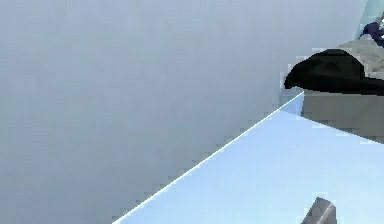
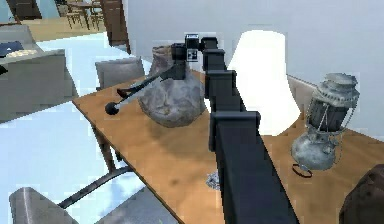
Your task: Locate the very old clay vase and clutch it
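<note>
The clay vase (image 2: 180,105), lumpy and grey-brown, stands on the wooden table (image 2: 170,160) at centre-left of the arm side view. My gripper (image 2: 118,103) shows against its left side; I cannot tell whether it holds anything. Right of the arm (image 2: 240,140) stand a white lampshade (image 2: 265,85) and a lantern (image 2: 325,125), possibly metal.

Wooden table (image 2: 165,150) carries a grey-brown vase (image 2: 172,98) at left, a white lamp (image 2: 266,80) at far middle, a grey lantern (image 2: 325,120) at right and a dark round object (image 2: 366,200) at near right.

Bright, even light throughout, shadows soft and faint
</note>
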You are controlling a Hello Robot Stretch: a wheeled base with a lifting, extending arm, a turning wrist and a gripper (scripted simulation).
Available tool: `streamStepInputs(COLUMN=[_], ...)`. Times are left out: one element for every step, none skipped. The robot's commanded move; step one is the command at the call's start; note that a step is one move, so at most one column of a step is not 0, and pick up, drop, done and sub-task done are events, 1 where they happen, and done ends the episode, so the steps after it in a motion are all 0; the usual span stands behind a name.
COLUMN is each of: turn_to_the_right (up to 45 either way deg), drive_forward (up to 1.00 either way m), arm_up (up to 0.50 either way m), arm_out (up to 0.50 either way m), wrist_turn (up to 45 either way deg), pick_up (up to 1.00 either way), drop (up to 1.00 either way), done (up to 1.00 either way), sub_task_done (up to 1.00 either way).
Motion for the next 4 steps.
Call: streamStepInputs(turn_to_the_right=[0.0,0.0,0.0,0.0], drive_forward=[0.00,0.00,0.00,0.00], arm_up=[0.00,0.00,-0.16,0.00], arm_out=[0.00,0.00,0.00,0.00], wrist_turn=[45.0,18.0,0.0,0.0], pick_up=[0.00,0.00,0.00,1.00], drop=[0.00,0.00,0.00,0.00], done=[0.00,0.00,0.00,0.00], sub_task_done=[0.00,0.00,0.00,0.00])
